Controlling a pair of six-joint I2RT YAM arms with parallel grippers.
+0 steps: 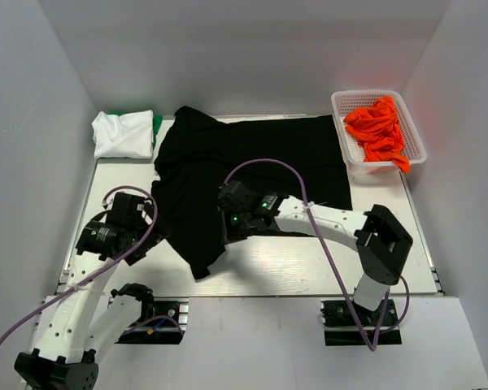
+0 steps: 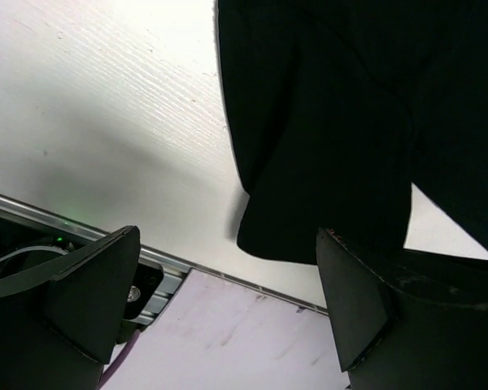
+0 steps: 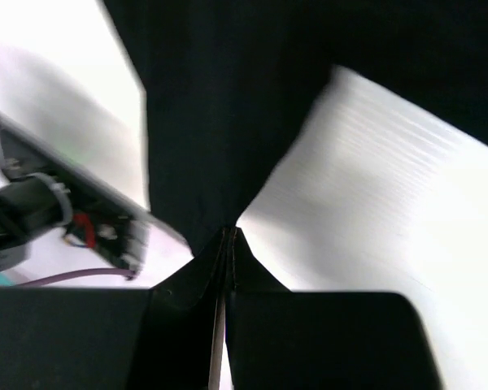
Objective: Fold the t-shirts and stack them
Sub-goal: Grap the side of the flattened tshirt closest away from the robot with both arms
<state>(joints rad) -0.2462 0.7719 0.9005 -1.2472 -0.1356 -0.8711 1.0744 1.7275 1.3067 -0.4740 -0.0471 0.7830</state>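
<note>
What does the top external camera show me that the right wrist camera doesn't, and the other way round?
Only the top external view: the folded white t-shirt at the far left with a green t-shirt peeking from under it, the basket holding the orange t-shirts at the far right, and the full spread of the black t-shirt. Only the right wrist view: the right gripper seen close, shut on a fold of black cloth, though blurred. Both: the black t-shirt, the right gripper on it, and the white table.
</note>
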